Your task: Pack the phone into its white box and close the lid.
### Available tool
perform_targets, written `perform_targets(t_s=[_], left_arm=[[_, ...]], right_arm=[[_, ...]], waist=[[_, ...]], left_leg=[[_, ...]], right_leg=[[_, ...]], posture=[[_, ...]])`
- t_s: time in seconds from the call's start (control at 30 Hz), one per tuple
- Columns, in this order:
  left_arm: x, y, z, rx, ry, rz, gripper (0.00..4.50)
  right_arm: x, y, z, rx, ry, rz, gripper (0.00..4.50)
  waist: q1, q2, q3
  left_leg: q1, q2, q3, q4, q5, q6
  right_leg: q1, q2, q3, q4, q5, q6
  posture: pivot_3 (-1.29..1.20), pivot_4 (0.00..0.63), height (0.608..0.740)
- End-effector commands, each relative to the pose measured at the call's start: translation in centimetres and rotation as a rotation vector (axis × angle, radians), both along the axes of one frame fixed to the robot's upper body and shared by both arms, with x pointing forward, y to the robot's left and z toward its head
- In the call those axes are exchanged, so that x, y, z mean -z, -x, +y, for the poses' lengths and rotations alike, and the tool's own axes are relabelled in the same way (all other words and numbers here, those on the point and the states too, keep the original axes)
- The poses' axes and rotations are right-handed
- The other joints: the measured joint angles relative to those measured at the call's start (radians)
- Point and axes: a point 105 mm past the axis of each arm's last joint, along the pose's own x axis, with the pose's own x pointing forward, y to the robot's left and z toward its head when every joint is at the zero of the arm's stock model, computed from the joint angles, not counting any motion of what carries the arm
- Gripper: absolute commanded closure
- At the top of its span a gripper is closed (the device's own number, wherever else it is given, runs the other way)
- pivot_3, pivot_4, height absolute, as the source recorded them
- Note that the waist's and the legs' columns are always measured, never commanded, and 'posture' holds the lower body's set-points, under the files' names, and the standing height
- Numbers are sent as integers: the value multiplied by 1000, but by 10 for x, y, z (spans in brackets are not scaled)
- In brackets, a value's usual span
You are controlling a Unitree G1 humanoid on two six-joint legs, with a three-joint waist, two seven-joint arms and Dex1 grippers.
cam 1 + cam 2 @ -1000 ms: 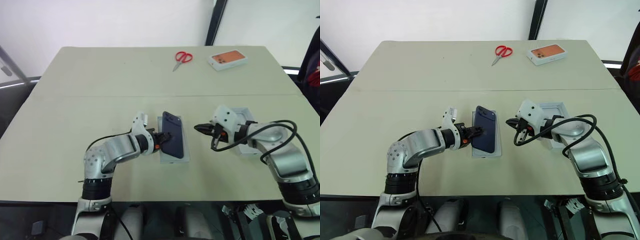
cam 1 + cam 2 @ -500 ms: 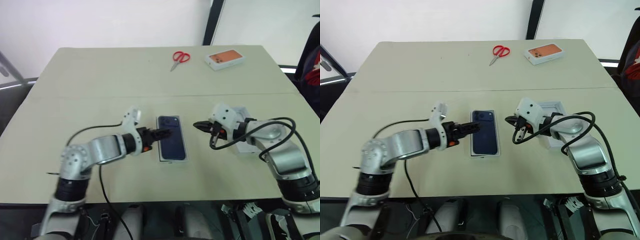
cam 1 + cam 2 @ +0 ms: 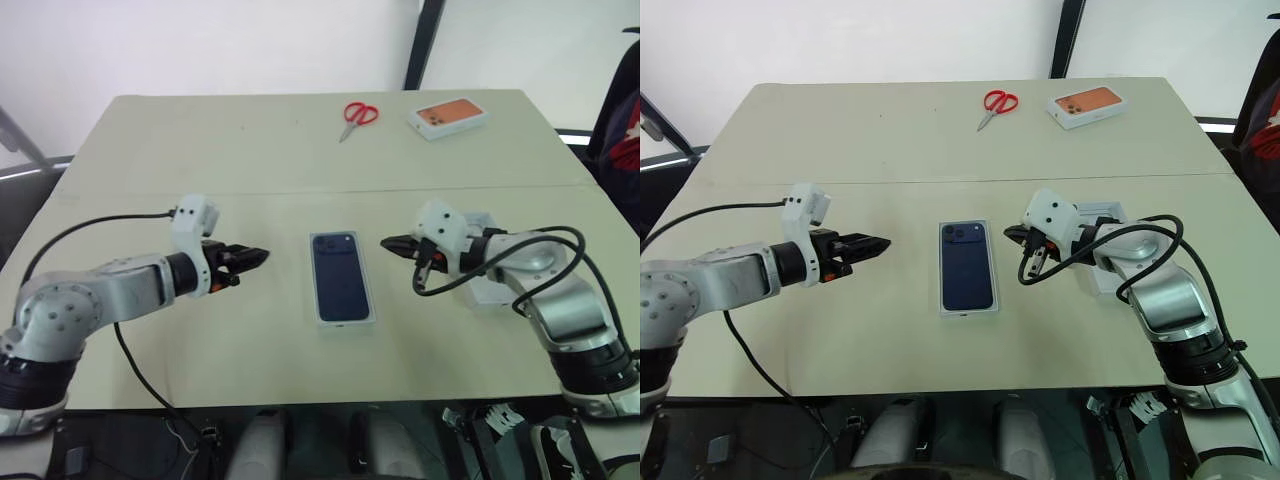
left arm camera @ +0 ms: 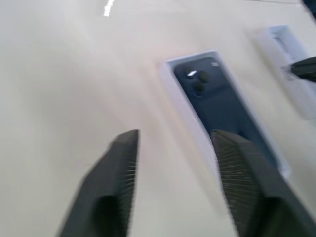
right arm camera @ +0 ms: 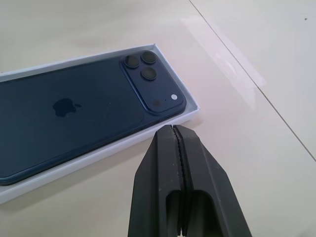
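The dark navy phone [image 3: 340,278] lies flat, back up, inside the white box [image 3: 346,321] at the table's middle; its camera cluster is at the far end. My left gripper [image 3: 256,256] hovers a short way to the left of the box, clear of it, open with nothing between its fingers [image 4: 118,168]. My right gripper [image 3: 388,243] is just right of the box's far corner, its fingers [image 5: 180,163] pressed together and holding nothing. The white lid [image 3: 484,297] lies on the table under my right forearm, partly hidden by it.
Red scissors [image 3: 355,117] and an orange-topped white box [image 3: 447,116] lie at the far edge of the table. A seam [image 3: 150,192] runs across the tabletop behind both arms.
My left gripper let go of the tilted phone, which now rests flat in the box, and drew away to the left. The right gripper stayed put.
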Motion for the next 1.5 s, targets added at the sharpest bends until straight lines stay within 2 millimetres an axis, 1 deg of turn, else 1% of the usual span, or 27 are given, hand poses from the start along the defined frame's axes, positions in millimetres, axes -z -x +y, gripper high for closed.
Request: perform_targets(t_s=[0.03,0.07,0.17,0.23,0.37,0.43,0.53,0.6,0.73,0.93,1.07,1.13,1.2,1.33,1.5], left_arm=[[0,5,-6,118,-124,-113,4078],[7,6,-7,151,-164,-109,4475],[23,8,-16,228,-231,-90,4475],[30,9,-26,279,-252,-90,4475],[43,9,-53,375,-267,-76,4475],[48,7,-62,389,-255,-52,4475],[55,5,-70,405,-260,-27,4475],[59,4,-74,414,-268,-19,4475],[60,-5,-89,431,-234,-11,4475],[59,-6,-111,508,-196,-22,4475],[57,-8,-125,547,-180,-33,4475],[56,-5,-134,584,-170,-36,4475],[55,-1,-143,623,-160,-44,4475],[53,0,-156,653,-133,-45,4475],[51,0,-178,707,-115,-56,4475]], right_arm=[[-4,0,1,-1,34,-42,4500],[-2,-1,1,5,54,-42,4500],[8,0,0,8,119,-40,4500],[18,3,3,-11,178,-40,4500],[30,10,12,-42,218,-29,4500],[35,10,15,-45,241,-33,4500],[38,12,18,-49,247,-33,4500],[38,13,20,-55,247,-31,4500],[39,20,25,-84,243,-21,4500],[40,23,22,-82,252,-13,4500],[42,26,17,-73,266,-4,4500],[43,26,10,-51,282,-3,4500],[43,26,2,-26,292,4,4500],[44,28,-15,15,315,20,4500],[42,33,-41,80,332,48,4500]], waist=[[-1,0,0],[-2,0,0],[-4,0,0],[-5,0,0],[-8,0,0],[-8,0,0],[-12,0,1],[-12,0,1],[-5,0,1],[-4,0,0],[8,0,0],[14,0,0],[18,0,0],[17,0,0],[16,1,0]], left_leg=[[0,0,0,0,0,0],[0,0,0,0,0,0],[0,2,0,0,-1,1],[0,2,0,0,-1,2],[0,2,0,1,-1,2],[0,2,0,1,-1,2],[0,2,0,1,-1,2],[0,2,-1,1,-1,2],[0,2,-1,2,-1,2],[1,1,-3,3,-1,3],[1,1,-3,4,-1,3],[1,0,-3,5,-2,3],[1,0,-4,5,-2,4],[0,0,-4,8,-3,5],[0,0,-4,9,-3,6]], right_leg=[[0,0,0,0,0,0],[0,0,0,0,0,0],[0,-1,0,0,0,0],[0,-1,0,0,0,0],[0,-1,0,0,0,0],[0,-1,0,0,0,0],[0,0,0,1,0,0],[0,0,0,1,0,0],[1,-1,-1,1,0,0],[4,-2,-3,0,0,1],[6,-2,-4,-1,0,1],[6,-2,-4,-1,0,1],[7,-3,-5,-1,0,1],[7,-3,-5,-1,0,1],[8,-3,-5,-1,0,1]], posture=[[0,150,740],[0,150,740],[0,150,740],[0,150,740],[0,150,740],[0,150,740],[0,150,740],[0,150,740],[0,150,740],[0,150,740],[0,150,740],[0,150,740],[0,150,740],[0,150,740],[0,150,740]])
